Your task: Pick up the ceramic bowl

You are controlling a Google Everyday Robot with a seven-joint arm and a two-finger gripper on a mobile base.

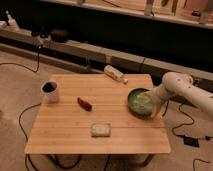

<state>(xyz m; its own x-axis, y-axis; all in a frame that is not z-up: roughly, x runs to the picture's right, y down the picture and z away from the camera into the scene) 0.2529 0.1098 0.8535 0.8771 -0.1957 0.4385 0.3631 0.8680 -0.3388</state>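
Observation:
The ceramic bowl (pixel 138 102) is green with a pale mottled inside. It stands near the right edge of the wooden table (pixel 65 137) and looks level. My gripper (pixel 153 107) is at the end of the white arm (pixel 176 85), which reaches in from the right. It is down at the bowl's right rim, touching or very close to it.
A white mug (pixel 50 91) with a dark inside stands at the table's left. A small red object (pixel 84 104) lies mid-table, a pale packet (pixel 101 130) nearer the front and a white bottle (pixel 115 74) at the back edge. Cables run across the floor (pixel 190 132).

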